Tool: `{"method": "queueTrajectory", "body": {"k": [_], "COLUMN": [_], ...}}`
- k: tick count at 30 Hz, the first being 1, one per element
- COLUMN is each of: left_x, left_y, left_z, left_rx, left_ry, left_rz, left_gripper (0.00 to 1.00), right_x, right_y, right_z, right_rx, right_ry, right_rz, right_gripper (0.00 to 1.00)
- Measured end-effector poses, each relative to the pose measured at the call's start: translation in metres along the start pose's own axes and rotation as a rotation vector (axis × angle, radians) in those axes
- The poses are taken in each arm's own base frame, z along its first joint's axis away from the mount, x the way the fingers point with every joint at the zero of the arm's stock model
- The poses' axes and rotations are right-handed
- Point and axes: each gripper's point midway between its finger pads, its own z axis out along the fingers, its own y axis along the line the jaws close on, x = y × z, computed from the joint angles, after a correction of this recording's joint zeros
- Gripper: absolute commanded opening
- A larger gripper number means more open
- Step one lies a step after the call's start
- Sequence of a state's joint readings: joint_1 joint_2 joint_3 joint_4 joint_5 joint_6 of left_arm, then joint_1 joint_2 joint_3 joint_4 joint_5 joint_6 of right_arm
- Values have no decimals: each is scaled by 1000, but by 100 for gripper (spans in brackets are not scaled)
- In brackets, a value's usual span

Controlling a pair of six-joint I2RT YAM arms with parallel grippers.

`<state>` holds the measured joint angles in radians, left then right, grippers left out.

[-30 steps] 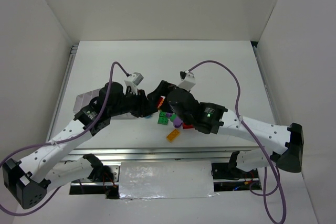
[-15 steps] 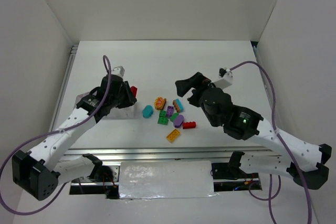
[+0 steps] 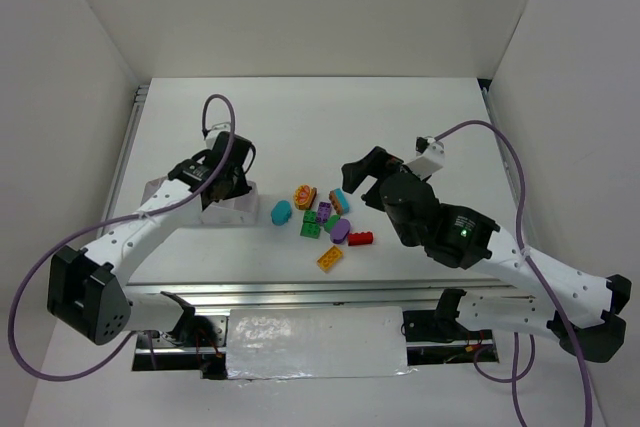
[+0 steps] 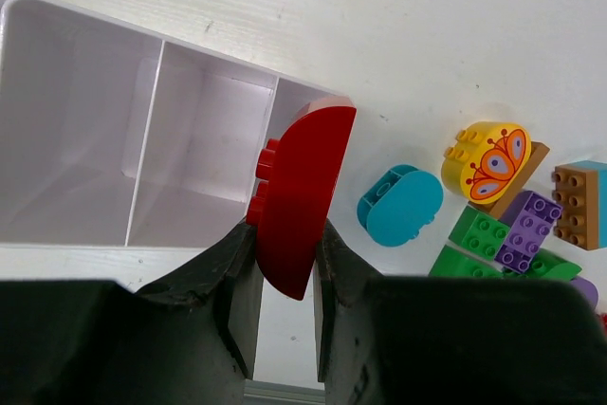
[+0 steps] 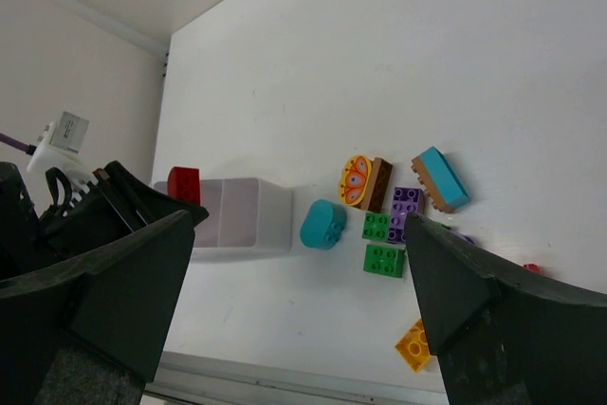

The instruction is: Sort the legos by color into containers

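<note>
Left gripper (image 4: pixel 285 246) clamps red brick (image 4: pixel 305 163), seemingly over the tray (image 4: pixel 85 154) end.

This is a robotics lab test cell: a bare white worktop (image 3: pixel 400 117) is boxed in by plain white panels (image 3: pixel 300 7) rising beyond the left gripper (image 3: pixel 238 175) and right gripper (image 3: pixel 358 175) and out to either side of them. Behind the grippers an aluminium rail (image 3: pixel 300 294) carries the bolted arm bases beside a patch of silvery foil (image 3: pixel 315 342), and purple cables (image 3: pixel 474 125) loop over the arms. The only goods are props: legos (image 3: pixel 325 222) between the grippers, a red lego (image 4: pixel 299 196) pinched in the left one, and a white divided container (image 4: pixel 142 149) beside it.
</note>
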<state>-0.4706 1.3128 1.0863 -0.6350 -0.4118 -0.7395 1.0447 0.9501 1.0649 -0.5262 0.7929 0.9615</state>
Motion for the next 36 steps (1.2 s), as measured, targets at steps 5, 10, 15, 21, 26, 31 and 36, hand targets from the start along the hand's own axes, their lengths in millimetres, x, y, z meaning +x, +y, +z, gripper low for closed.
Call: {"method": "queueTrajectory", "body": {"k": [5,10,15,21,26,31,36], "left_x": [2,10,30,37,37,40,44], "left_y": [0,-3,3,3,1,2,4], "left_z": [3,6,14,15,16,18,21], "left_rx": [-7,17,14,20,29,30,26], "left_ry": [9,30,81,98,98,99,104], "left_rz": [6,9,25,30,29,30,31], "left_gripper": [6,10,12,23,26,35,41], "right_x": [0,0,0,1,3,4,4], "right_y": [-2,-3,-4,-4,-4,-4,-4], "right_z": [0,0,0,1,2,2,3], "right_rx": [5,11,13,14,16,16,16], "right_ry": [-3,-5,-6,-2,3,5,6], "right_rz": [-16,-24,-25,-29,-33,-34,-34], "right_gripper": [99,99,99,99,99,99,99]}}
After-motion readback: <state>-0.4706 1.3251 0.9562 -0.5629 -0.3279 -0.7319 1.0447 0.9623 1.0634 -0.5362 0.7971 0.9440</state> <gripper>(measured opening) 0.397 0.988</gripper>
